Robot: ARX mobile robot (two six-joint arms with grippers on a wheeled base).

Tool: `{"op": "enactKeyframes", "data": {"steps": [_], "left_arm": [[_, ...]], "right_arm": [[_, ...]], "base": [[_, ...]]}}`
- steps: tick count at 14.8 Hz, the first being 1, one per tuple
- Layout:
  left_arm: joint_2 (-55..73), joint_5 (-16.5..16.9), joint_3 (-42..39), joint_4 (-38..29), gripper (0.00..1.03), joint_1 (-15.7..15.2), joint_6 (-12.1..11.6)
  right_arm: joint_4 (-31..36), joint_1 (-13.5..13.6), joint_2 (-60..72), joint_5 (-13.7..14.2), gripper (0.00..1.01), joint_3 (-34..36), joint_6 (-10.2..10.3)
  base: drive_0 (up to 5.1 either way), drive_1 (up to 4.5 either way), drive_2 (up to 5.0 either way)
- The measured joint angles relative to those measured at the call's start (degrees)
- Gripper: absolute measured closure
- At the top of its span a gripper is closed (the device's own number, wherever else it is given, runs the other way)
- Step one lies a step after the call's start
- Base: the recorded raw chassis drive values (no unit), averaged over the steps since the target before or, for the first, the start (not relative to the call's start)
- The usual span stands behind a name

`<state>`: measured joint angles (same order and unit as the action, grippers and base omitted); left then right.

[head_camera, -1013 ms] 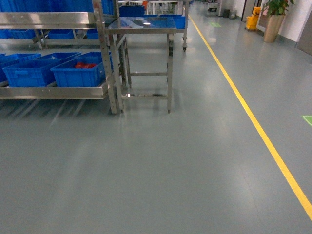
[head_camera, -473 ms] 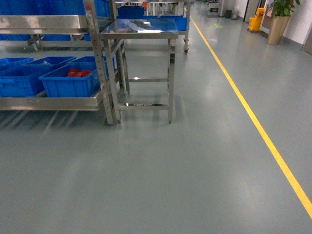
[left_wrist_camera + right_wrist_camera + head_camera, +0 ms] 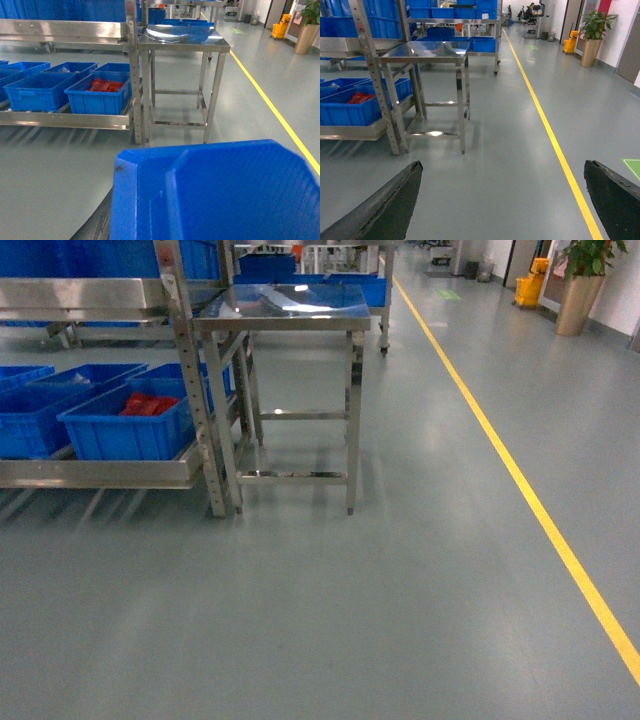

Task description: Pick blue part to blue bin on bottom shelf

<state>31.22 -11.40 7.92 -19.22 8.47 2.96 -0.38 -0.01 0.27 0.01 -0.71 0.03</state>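
Head view shifted: steel table [image 3: 283,310] and bottom shelf [image 3: 100,472] nearer, lower in view; bin with red parts [image 3: 128,423] moved left.

Counts: bins, bench, rack, line, plant

Ahead and left of the right pincer [image 3: 502,200], whose two fingers [image 3: 380,210] stand apart, at least five blue bins [image 3: 97,95] show on the bottom shelf [image 3: 100,472], one with red parts [image 3: 148,403]; one steel bench [image 3: 285,310]; one yellow line [image 3: 520,480]; one plant [image 3: 594,30]; one blue tub [image 3: 215,195] by the left wrist camera.
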Motion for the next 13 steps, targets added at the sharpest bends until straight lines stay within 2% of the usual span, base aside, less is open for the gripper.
{"op": "enactKeyframes", "data": {"steps": [13], "left_arm": [[0.0,-0.1,0.0,-0.2,0.59,0.0,0.0]], "right_arm": [[0.0,0.0,0.0,0.0,0.03,0.0,0.0]], "base": [[0.0,4.18,-4.2]]}}
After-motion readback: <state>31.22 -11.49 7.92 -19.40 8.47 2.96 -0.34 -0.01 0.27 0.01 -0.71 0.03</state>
